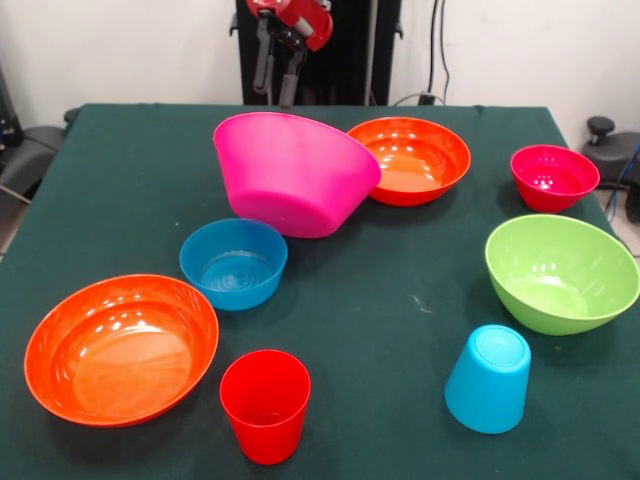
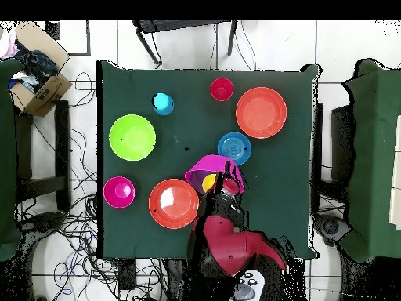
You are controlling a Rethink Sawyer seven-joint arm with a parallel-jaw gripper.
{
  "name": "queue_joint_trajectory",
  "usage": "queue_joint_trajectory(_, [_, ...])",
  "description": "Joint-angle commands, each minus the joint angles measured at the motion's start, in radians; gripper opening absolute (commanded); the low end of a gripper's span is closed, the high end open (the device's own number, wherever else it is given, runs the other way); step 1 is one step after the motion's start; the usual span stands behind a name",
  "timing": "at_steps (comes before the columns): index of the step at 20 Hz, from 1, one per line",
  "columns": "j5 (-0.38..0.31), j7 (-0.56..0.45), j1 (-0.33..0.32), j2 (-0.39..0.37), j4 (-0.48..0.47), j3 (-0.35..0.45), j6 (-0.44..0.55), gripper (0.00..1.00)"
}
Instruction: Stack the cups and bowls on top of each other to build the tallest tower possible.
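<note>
At the far edge of the surface [image 1: 400, 400] the gripper [image 1: 282, 95] is by the tilted magenta bowl's rim, jaws open. A yellow cup [image 2: 209, 183] shows inside. You should lift slowly and keep clear of the nearby orange bowl [image 1: 412, 158].

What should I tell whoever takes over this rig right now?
Claw: behind the tilted magenta bowl's far rim; it is open, holding nothing. Overhead, a yellow cup shows inside that bowl.
On the cloth, all apart: big orange bowl, second orange bowl, blue bowl, green bowl, crimson bowl, red cup upright, light blue cup upside down.
Done: at most the yellow cup in the magenta bowl; no tower.
Left: stack nearly everything, probably wide bowls lowest and cups on top.
</note>
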Motion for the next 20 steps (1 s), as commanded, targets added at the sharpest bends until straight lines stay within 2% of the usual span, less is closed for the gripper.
queue_joint_trajectory(1, [-0.039,0.15,0.027,0.062,0.04,0.055,0.09,1.0])
queue_joint_trajectory(10, [0.006,0.149,0.056,0.131,0.034,0.017,0.023,1.0])
queue_joint_trajectory(20, [0.019,0.16,0.067,0.165,0.021,0.001,-0.016,1.0])
